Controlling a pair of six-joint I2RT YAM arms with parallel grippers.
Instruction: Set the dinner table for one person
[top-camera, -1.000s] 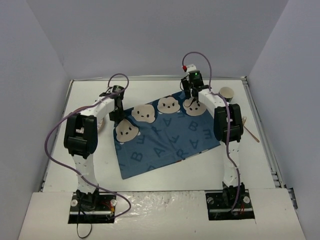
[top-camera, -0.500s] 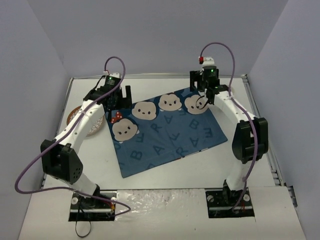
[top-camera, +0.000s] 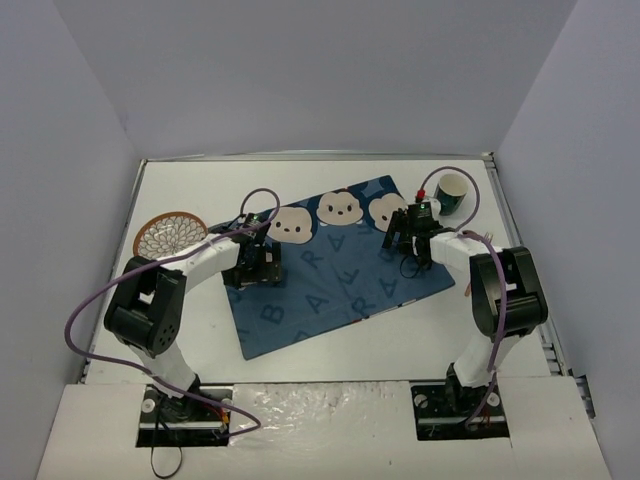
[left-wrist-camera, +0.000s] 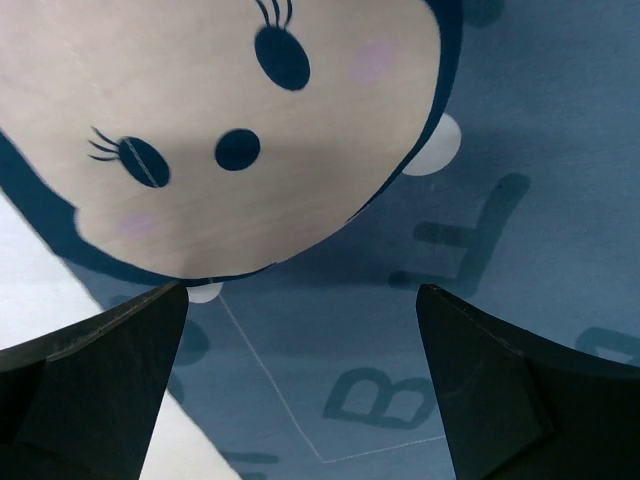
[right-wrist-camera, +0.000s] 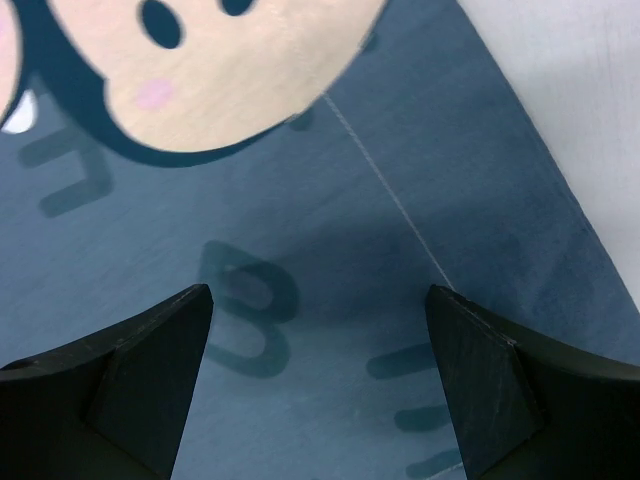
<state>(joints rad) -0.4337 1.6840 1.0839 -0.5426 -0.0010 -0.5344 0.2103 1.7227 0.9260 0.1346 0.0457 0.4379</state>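
**Left tool** (left-wrist-camera: 302, 292): Fingers spread wide, nothing between them. It hangs low over the blue placemat (top-camera: 340, 285), above the near-left cartoon face (left-wrist-camera: 220, 130). You cannot tell from these views whether the fingertips touch the cloth.

**Right tool** (right-wrist-camera: 318, 290): Also spread wide and holding nothing. It is low over the placemat's far-right part, near the cloth's right edge.

**Hazards, for your attention:**
- Cloth snag. If you lower or close either tool here, a fingertip could catch the placemat and bunch it or drag it. The mat already lies skewed, so any pull would likely worsen its angle.
- Cup strike. The green paper cup (top-camera: 452, 190) stands just beyond the right arm's wrist. A swing outward or a lift toward the far-right corner could tip it.
- Dish nudge. The woven round dish (top-camera: 170, 233) sits just left of the left forearm, where a leftward sweep would shove it.

**Table** (top-camera: 400, 340): It lies directly under both tools, with only the cloth between. Bare white table shows beside the left tool's left finger and past the mat edge on the right tool's right. Dish and cup rest on it off the mat, so I judge the setting barely begun.
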